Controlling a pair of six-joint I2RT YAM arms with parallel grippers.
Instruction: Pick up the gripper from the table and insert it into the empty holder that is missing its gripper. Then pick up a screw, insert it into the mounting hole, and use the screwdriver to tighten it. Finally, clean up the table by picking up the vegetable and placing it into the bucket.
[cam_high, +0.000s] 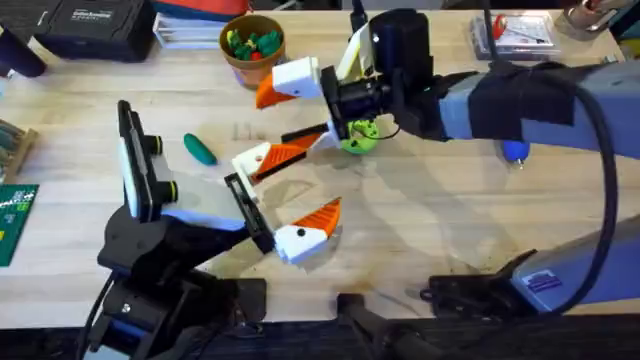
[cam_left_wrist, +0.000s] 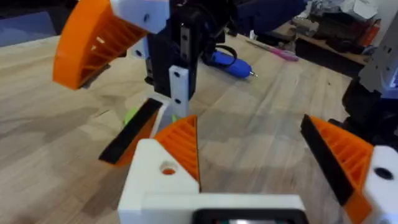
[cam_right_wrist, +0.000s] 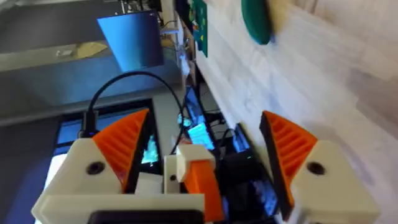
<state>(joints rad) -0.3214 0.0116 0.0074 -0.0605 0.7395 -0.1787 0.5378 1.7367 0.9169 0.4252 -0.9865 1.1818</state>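
pale wooden surface (cam_high: 440, 230), with boxes and cases along the top edge of the overhead view. left end effector (cam_high: 322, 172), entering from the lower left: white fingers with orange ribbed wedges spread wide, nothing between them. right end effector (cam_high: 278, 115), on the dark blue-sleeved arm reaching in from the right and turned on its side at upper centre: fingers also wide apart, one above the other, gripping nothing that can be made out. the two face each other and interleave, the left's upper finger just beside the right's lower one. a lime-green disc (cam_high: 358, 140) lies under the right one's body. the posture suggests lining up for the assembly step, not a grasp. the loose orange wedge-shaped finger and the white holder cannot be told from the arms' own orange-and-white fingers, so how far the insertion has got cannot be judged. bright blue cylindrical screwdriver (cam_high: 515, 150) lies at centre right beside the sleeve, ungrasped, so tightening seems not yet in hand. dark green smooth pod (cam_high: 200, 150) lies left of centre, well apart from the tan-brown round cup (cam_high: 240, 70) at upper centre. the cup holds green and orange toy pieces (cam_high: 250, 42), and clean-up is not yet done.
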